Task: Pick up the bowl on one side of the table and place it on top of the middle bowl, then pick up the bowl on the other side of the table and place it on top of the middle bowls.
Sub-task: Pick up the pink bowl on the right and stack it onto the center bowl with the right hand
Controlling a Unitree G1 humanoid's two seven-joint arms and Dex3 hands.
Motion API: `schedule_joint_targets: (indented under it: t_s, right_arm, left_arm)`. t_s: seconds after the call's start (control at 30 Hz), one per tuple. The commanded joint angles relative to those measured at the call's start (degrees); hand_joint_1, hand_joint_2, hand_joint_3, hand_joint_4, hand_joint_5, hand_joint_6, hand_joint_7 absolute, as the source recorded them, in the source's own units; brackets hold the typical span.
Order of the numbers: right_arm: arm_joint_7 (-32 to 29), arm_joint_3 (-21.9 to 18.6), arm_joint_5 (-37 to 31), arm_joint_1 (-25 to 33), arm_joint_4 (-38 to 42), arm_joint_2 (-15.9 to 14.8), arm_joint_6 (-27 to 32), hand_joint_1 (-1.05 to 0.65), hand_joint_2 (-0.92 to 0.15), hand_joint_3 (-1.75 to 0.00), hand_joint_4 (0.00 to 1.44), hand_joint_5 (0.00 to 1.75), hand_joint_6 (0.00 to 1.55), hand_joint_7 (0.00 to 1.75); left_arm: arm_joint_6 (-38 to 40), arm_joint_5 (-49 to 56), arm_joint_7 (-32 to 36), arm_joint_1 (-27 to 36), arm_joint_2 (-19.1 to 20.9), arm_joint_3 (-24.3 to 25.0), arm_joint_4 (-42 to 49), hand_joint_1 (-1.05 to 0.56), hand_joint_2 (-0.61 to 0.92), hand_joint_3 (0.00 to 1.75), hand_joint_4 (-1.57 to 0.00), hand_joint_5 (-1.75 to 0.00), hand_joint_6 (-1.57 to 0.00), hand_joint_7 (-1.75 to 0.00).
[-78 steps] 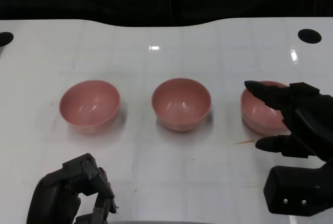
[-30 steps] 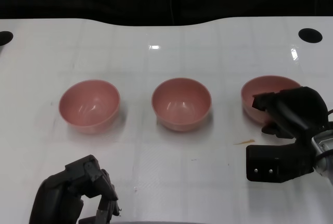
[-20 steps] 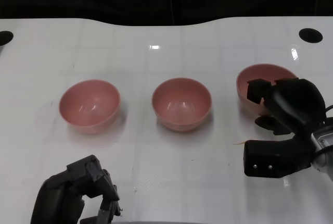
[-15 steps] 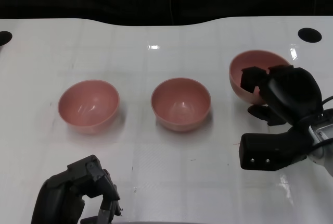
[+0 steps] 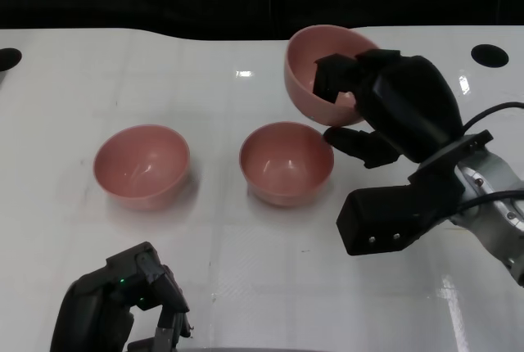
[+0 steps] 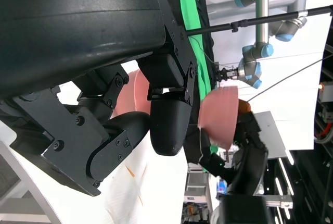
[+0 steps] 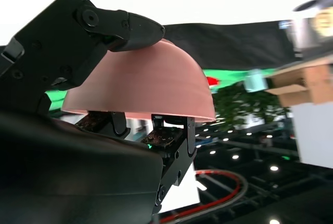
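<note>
The right hand [image 5: 385, 106] held a pink bowl [image 5: 323, 69] clear of the white bench [image 5: 246, 237], fingers hooked over the rim into its hollow and another finger pressed against its outer wall. The bowl was tilted, its opening turned partly toward the camera, and it hung above and just behind the right edge of the middle bowl [image 5: 286, 162], not touching it. In the right wrist view the same bowl [image 7: 140, 88] appeared clamped between a finger lying along its outside and fingers reaching in under its rim.

The middle bowl sat upright on the bench with nothing inside it. The left bowl [image 5: 142, 164] stood upright too, well apart from the middle one, at the same depth on the bench. Two dark round holes marked the bench's far corners, one at the right [image 5: 489, 56] and one at the left edge [image 5: 6, 59]. A black cable [image 5: 491, 110] looped off the right forearm.

The left hand [image 5: 119, 303] rested low at the near edge of the bench, fingers curled inward and grasping nothing, well short of the left bowl. In the left wrist view its fingers [image 6: 169, 120] showed folded in, and beyond them the lifted bowl [image 6: 218, 117] in the other hand was visible.
</note>
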Motion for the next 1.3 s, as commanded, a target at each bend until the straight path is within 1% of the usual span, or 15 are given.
schedule_joint_targets:
  t_s: [0.03,0.13,0.23,0.3,0.53,0.83,0.87,0.9,0.93,0.97,1.0,1.03,1.1,1.13,1.3]
  right_arm:
    - [1.9,-0.8,1.6,-0.5,-0.2,0.9,-1.3,-0.2,-0.38,-1.3,0.96,1.75,0.75,1.7]
    - [2.9,-0.2,1.3,-1.3,1.1,2.0,-2.8,-0.21,-0.38,-1.32,0.96,1.75,0.75,1.72]
    - [3.9,0.5,0.5,-1.7,2.2,3.0,-2.9,-0.21,-0.43,-1.16,0.95,1.75,0.72,1.74]
    - [3.9,1.0,0.1,-2.2,3.8,3.6,-3.6,-0.17,-0.42,-1.11,0.95,1.75,0.74,1.75]
    - [5.3,3.3,-1.2,-3.2,9.8,5.0,-4.8,-0.16,-0.42,-1.09,0.92,1.75,0.72,1.75]
    - [0.3,6.9,-4.8,-5.9,22.2,7.8,-6.1,-0.19,-0.46,-1.04,0.9,1.75,0.7,1.75]
    - [-0.3,7.2,-5.1,-6.4,23.9,8.3,-6.2,-0.2,-0.47,-1.03,0.89,1.75,0.7,1.7]
    - [-0.2,7.6,-5.3,-6.9,25.7,8.8,-5.9,-0.2,-0.48,-1.02,0.86,1.74,0.77,1.46]
    - [0.1,7.8,-5.4,-7.4,27.1,9.3,-5.6,-0.22,-0.52,-0.93,0.83,1.58,0.85,1.01]
    - [1.0,8.2,-5.4,-7.9,28.4,9.6,-4.9,-0.23,-0.56,-0.86,0.82,1.48,0.91,0.76]
    - [2.1,8.6,-5.3,-8.4,29.6,9.9,-4.4,-0.29,-0.64,-0.69,0.72,1.07,0.85,0.42]
    - [3.5,8.9,-5.2,-8.8,30.4,10.0,-3.9,-0.33,-0.71,-0.55,0.67,0.81,0.79,0.24]
    - [5.3,9.5,-5.2,-9.3,31.1,10.1,-2.8,-0.43,-0.87,-0.25,0.57,0.43,0.66,0.05]
    - [5.4,9.8,-5.4,-9.4,31.2,10.2,-2.5,-0.48,-0.9,-0.22,0.53,0.36,0.6,0.03]
    - [5.3,10.5,-5.1,-9.2,30.3,10.0,-1.5,-0.6,-0.92,-0.25,0.43,0.26,0.49,0.0]
  left_arm:
    - [0.3,-0.2,0.5,0.3,0.5,0.3,-0.9,-0.13,0.35,1.42,-0.95,-1.66,-0.9,-1.44]
    - [0.8,-0.1,0.7,0.7,0.4,0.2,-1.4,-0.13,0.35,1.42,-0.95,-1.67,-0.9,-1.44]
    - [0.9,0.0,0.8,1.0,0.4,0.2,-1.9,-0.13,0.34,1.42,-0.94,-1.67,-0.9,-1.45]
    - [0.7,0.0,0.9,1.1,0.4,0.2,-2.0,-0.13,0.35,1.42,-0.94,-1.68,-0.89,-1.45]
    - [0.8,0.8,1.6,1.5,-0.1,-0.1,-2.8,-0.12,0.37,1.41,-0.93,-1.69,-0.89,-1.47]
    - [1.4,1.9,2.8,1.8,-0.2,-0.7,-3.5,-0.1,0.37,1.4,-0.93,-1.69,-0.9,-1.46]
    - [1.2,2.2,2.9,1.7,-0.2,-0.8,-3.3,-0.1,0.36,1.4,-0.93,-1.69,-0.9,-1.46]
    - [0.9,2.3,2.8,1.6,-0.3,-0.8,-3.0,-0.11,0.36,1.4,-0.94,-1.69,-0.91,-1.46]
    - [0.7,2.3,2.7,1.5,-0.3,-0.8,-2.8,-0.11,0.36,1.4,-0.94,-1.69,-0.91,-1.45]
    - [0.5,2.3,2.7,1.4,-0.3,-0.9,-2.5,-0.11,0.36,1.41,-0.94,-1.68,-0.91,-1.45]
    - [0.5,2.5,2.8,1.3,-0.4,-0.9,-2.3,-0.11,0.36,1.4,-0.94,-1.68,-0.91,-1.45]
    - [0.4,2.8,3.0,1.2,-0.5,-1.0,-2.2,-0.11,0.36,1.4,-0.94,-1.68,-0.91,-1.44]
    - [0.3,3.1,3.3,1.1,-0.7,-1.1,-1.9,-0.12,0.36,1.39,-0.94,-1.67,-0.92,-1.44]
    - [0.3,3.0,3.3,1.0,-0.7,-1.2,-1.8,-0.12,0.36,1.38,-0.94,-1.67,-0.92,-1.43]
    - [0.1,3.0,3.2,0.9,-0.5,-1.4,-1.8,-0.13,0.36,1.37,-0.95,-1.66,-0.92,-1.42]
